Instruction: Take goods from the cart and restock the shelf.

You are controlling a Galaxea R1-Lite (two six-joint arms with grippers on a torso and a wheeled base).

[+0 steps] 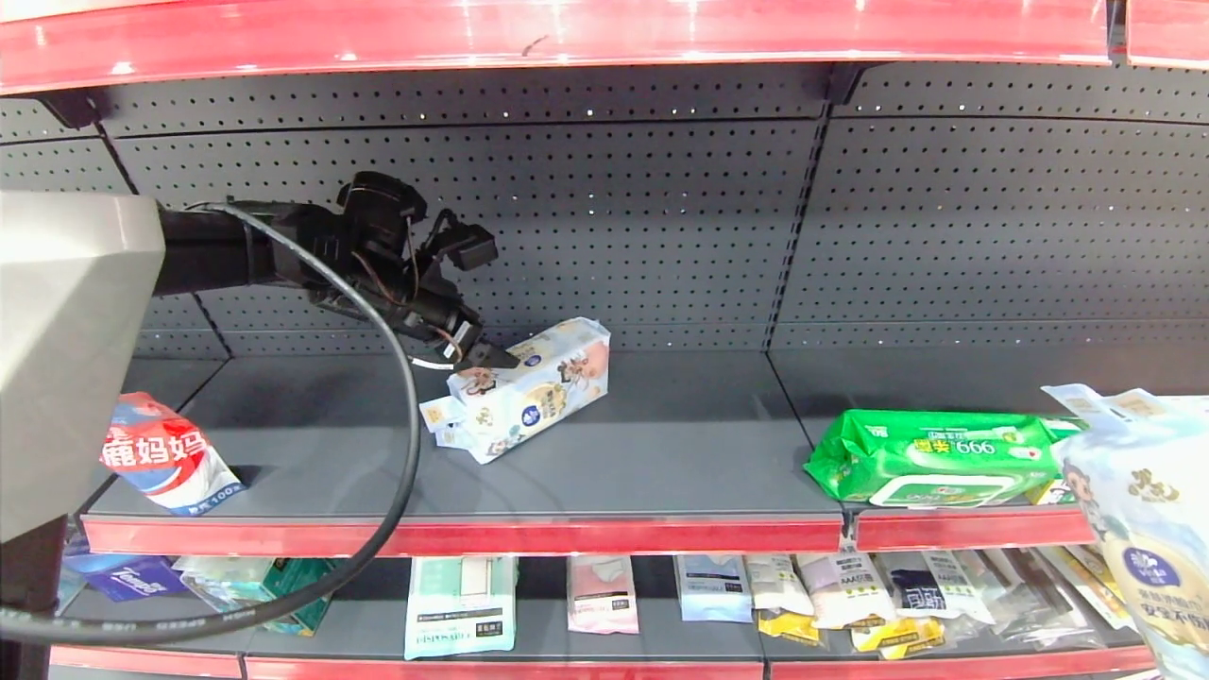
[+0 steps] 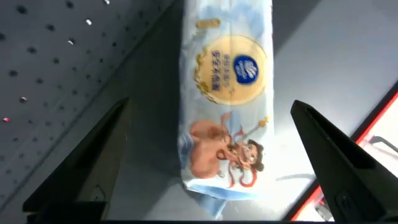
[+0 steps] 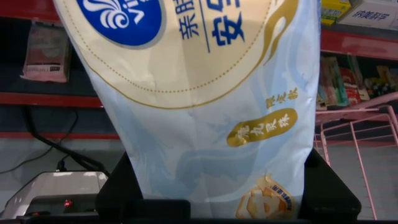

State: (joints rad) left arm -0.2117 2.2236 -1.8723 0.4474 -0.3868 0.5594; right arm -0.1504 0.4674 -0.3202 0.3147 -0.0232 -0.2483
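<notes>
Shelf (image 1: 661,444) with a grey deck, a red front rail and a perforated back panel. A pale blue pack (image 1: 524,389) lies on its side on the deck, toward the left of the middle bay and angled to the rail. The left gripper (image 1: 486,357) hangs at the pack's near upper end. In the left wrist view its fingers (image 2: 93,168) are spread wide on either side of the pack (image 2: 227,99), with space between them and the wrapper. The right gripper (image 3: 224,193) is low on the right, clamped on a matching pack (image 1: 1148,510) held in front of the shelf's right end. A green wipes pack (image 1: 935,455) lies flat in the right bay. A red, white and blue bag (image 1: 165,455) sits at the far left.
</notes>
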